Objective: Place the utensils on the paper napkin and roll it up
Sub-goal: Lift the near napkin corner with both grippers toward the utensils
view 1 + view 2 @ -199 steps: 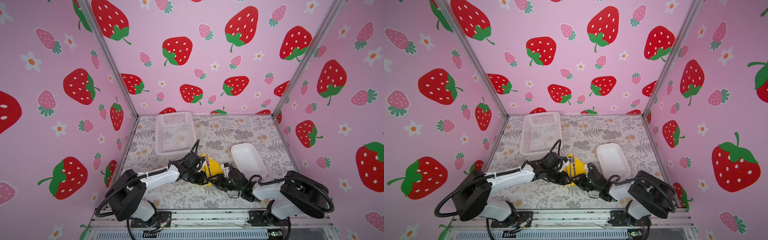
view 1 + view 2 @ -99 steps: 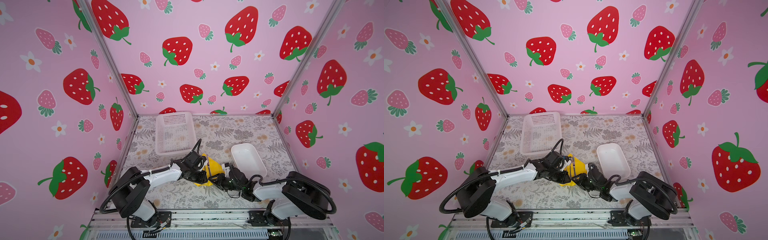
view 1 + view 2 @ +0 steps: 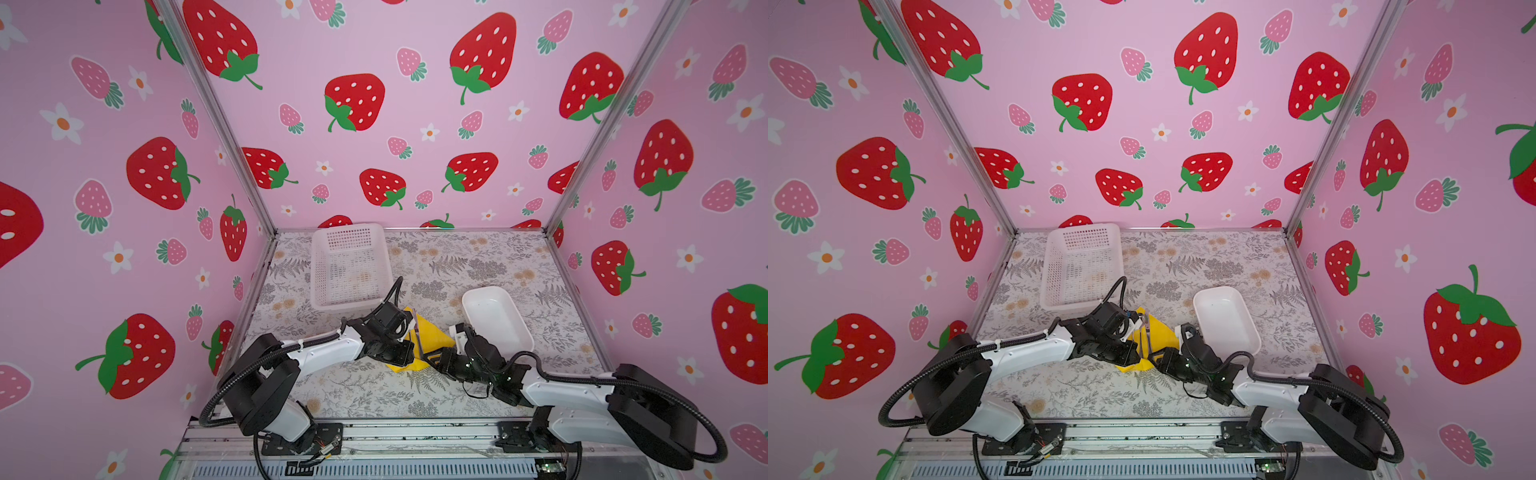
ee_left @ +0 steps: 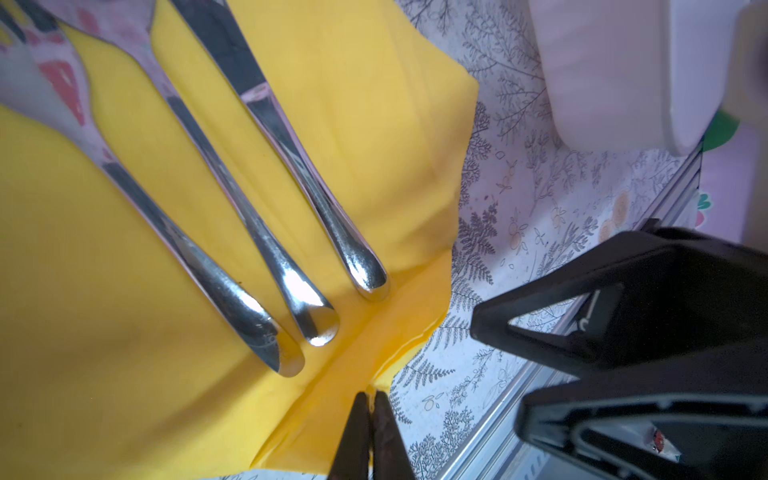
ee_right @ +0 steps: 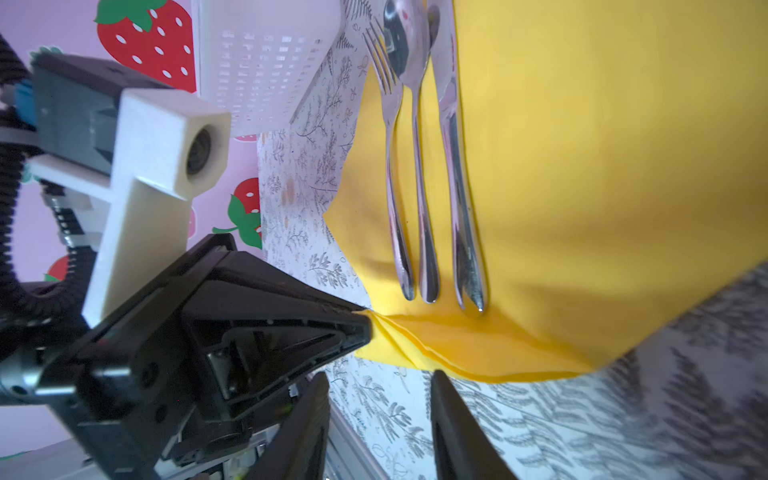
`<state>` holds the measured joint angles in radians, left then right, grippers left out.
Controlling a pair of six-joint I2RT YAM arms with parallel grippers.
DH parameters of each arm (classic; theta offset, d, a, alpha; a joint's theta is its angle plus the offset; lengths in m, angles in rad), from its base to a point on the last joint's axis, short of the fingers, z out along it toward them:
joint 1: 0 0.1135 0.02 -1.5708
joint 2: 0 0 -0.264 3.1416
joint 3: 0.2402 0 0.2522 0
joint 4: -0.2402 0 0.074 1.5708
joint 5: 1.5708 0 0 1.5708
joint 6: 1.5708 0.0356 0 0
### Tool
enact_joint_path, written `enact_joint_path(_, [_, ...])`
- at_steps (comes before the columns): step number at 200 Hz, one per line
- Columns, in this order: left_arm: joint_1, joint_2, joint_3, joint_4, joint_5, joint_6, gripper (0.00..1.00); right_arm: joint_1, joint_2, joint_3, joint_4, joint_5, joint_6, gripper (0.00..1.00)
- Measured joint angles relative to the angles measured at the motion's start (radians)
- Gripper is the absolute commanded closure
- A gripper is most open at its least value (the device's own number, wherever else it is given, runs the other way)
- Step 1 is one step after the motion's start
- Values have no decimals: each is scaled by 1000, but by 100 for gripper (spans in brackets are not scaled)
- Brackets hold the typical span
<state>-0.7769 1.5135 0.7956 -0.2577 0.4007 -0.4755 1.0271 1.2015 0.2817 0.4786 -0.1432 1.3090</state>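
Pink strawberry-print walls (image 3: pixel 124 174) are enclosing a table (image 3: pixel 457 257) covered in a fern pattern, with a white mesh basket (image 3: pixel 349 239) sitting at the far left. Just near and right of it, the left tool (image 4: pixel 371 401) is pressing its jaws together on the near edge of the paper napkin (image 4: pixel 374 124), pinching the thin yellow sheet where it is lifting into a shallow fold. The napkin is lying flat on the table between the two arms. The utensils (image 4: pixel 259 237), a fork, a spoon and a knife, are resting on it side by side, their handle ends pointing at that fold. Further right, the right tool (image 5: pixel 379 376) is hovering with its jaws spread just at the same near edge, gripping nothing; whether it is touching the paper is unclear. A white tray (image 3: pixel 494 320) is standing at the far right. The roll looks barely begun. To do it well, the right tool should probably be closing on the edge level with its partner. Both should be carrying the flap low over the handle ends and turning evenly toward the far side, gently, since paper this thin is likely to tear and the cutlery could slide apart.
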Motion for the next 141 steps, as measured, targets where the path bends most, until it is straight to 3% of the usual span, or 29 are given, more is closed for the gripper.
enact_joint_path(27, [0, 0, 0, 1, -1, 0, 92, -2, -36, 19, -97, 25, -80, 57])
enact_joint_path(75, [0, 0, 4, 0, -9, 0, 92, -6, -62, 5, -153, 29, -100, 57])
enact_joint_path(141, [0, 0, 16, -4, -25, -3, 92, -6, -30, 34, -201, -35, -186, 57])
